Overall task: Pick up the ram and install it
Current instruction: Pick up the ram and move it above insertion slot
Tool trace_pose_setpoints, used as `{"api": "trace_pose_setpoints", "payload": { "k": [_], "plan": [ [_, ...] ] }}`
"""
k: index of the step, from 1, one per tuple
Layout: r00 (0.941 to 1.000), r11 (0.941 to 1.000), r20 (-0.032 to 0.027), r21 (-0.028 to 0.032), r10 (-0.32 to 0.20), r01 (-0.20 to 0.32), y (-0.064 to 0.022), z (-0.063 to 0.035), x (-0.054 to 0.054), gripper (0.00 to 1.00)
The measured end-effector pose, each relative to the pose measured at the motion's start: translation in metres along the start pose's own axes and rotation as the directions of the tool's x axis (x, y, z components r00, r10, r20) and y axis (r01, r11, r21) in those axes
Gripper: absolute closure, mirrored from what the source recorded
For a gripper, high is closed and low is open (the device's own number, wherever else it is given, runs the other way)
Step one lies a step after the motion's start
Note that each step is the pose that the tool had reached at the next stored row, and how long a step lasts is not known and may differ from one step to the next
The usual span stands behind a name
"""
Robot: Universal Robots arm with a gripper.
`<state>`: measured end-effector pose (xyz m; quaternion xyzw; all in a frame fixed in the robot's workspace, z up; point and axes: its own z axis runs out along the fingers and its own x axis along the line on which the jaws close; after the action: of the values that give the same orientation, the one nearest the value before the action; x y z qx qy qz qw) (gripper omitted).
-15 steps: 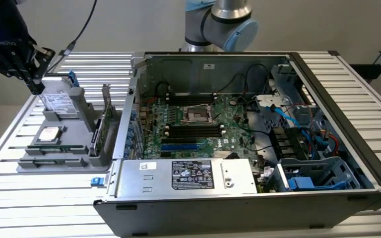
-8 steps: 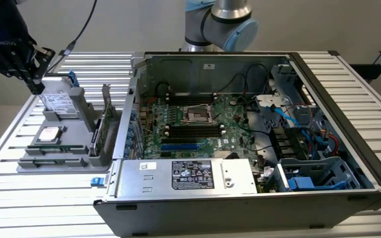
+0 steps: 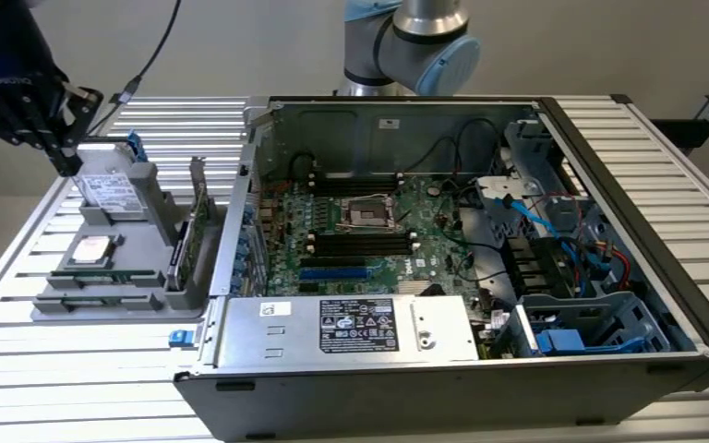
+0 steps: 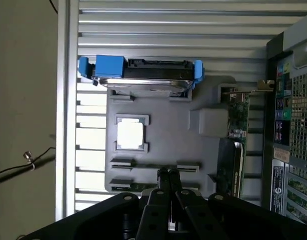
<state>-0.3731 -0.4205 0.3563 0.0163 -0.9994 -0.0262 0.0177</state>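
The ribbed silver aluminium counter (image 3: 84, 388) showed a pattern of parallel slats. At nine o'clock in the exterior view, the matte grey plastic parts tray (image 4: 173, 145) bore the long dark green ram stick (image 3: 102, 276), a silver boxy hard drive (image 4: 148, 75) with bright blue end brackets, and a pale silver square chip (image 4: 130, 134). The black metal claw (image 4: 168, 174) matched the black computer case (image 3: 453, 401), which held a green motherboard (image 3: 441, 208) and a silver power box (image 3: 441, 323) with a black-and-white label.
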Motion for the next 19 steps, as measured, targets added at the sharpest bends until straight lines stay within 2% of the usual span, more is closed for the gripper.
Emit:
{"api": "trace_pose_setpoints", "payload": {
  "k": [5,9,13,15,19],
  "plan": [
    [0.9959,0.9959,-0.0049,0.0011,-0.090,0.090,-0.0001,0.0021,0.000,0.90],
    [0.9868,0.9869,-0.0086,0.0008,-0.162,0.162,-0.0003,0.0046,0.000,0.90],
    [0.9725,0.9725,-0.0124,0.0008,-0.233,0.233,-0.0005,0.0081,0.000,0.90],
    [0.9632,0.9633,-0.0147,0.0016,-0.268,0.269,-0.0005,0.0093,0.000,0.90],
    [0.9409,0.9410,-0.0189,0.0030,-0.338,0.338,-0.0007,0.0122,0.000,0.90]
  ]
}}
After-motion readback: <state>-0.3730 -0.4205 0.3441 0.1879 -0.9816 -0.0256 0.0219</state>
